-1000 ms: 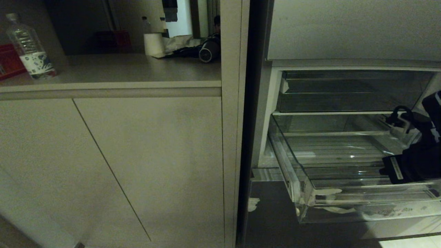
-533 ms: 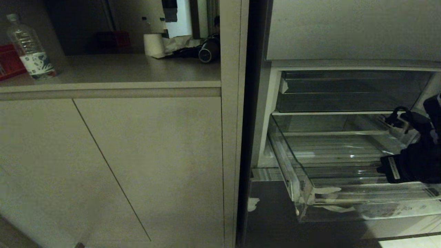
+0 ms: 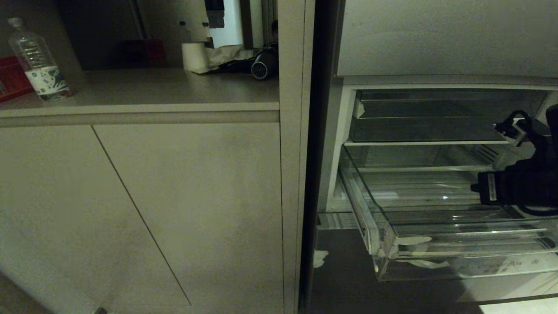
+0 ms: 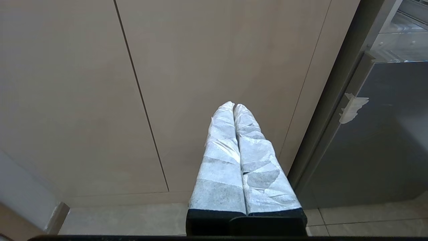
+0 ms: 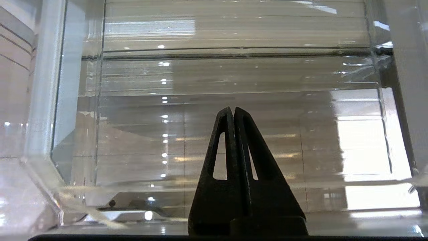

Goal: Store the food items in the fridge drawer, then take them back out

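Note:
The fridge drawer [image 3: 457,257] is pulled out of the open fridge, clear and ribbed, with nothing showing inside it. No food items are in view. My right arm [image 3: 518,187] reaches in from the right edge, over the drawer. In the right wrist view my right gripper [image 5: 233,108] is shut with nothing in it, above the drawer's ribbed floor [image 5: 234,73]. My left gripper [image 4: 234,105], its fingers wrapped in white, is shut and empty, low down in front of the beige cabinet doors [image 4: 217,50].
A shallower clear bin [image 3: 436,117] sits above the drawer. On the counter to the left stand a water bottle [image 3: 37,61], a red crate [image 3: 11,78], a paper roll [image 3: 195,56] and a dark appliance [image 3: 261,65]. A grey panel [image 4: 378,134] lies below the drawer.
My right arm has risen over the drawer, its wrist end lifting and edging slightly left. The drawer and everything on the counter stay as they were.

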